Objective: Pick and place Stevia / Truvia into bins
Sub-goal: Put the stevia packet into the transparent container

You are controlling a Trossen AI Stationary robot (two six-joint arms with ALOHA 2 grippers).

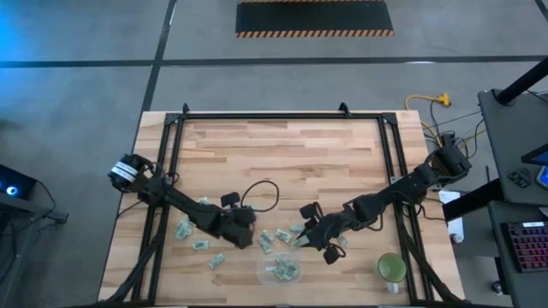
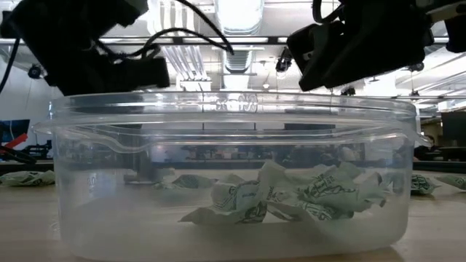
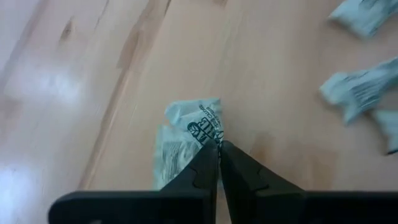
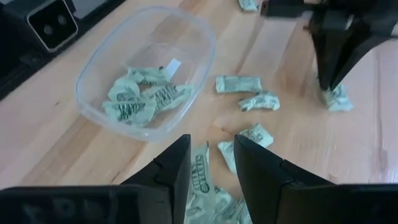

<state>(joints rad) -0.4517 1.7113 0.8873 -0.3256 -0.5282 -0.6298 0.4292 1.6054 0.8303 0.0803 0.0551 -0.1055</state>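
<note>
Pale green and white Stevia sachets [image 1: 182,228] lie scattered on the wooden table, and several lie crumpled in the clear plastic bin [image 1: 261,272] near the table's near edge. My left gripper [image 3: 219,149] stands left of the bin, shut on one sachet [image 3: 186,134]. That gripper [image 4: 333,78] also shows in the right wrist view, pointing down at the sachet [image 4: 339,99]. My right gripper [image 4: 211,158] is open and hovers over a cluster of sachets [image 4: 202,171] just right of the bin [image 4: 87,74], touching none. My left gripper pinches the sachet between its two fingertips at one crumpled edge [image 3: 210,132]. It comes from above, pointing down. The sachet's free part [image 4: 341,102] still lies on the table below the fingers.
A round green cup [image 1: 391,268] stands near the table's near right corner. Loose sachets [image 4: 239,84] lie between the two grippers, and more [image 3: 357,90] beyond the left one. A black frame [image 1: 282,115] rims the table. In the low view the bin wall [image 2: 109,182] fills the foreground.
</note>
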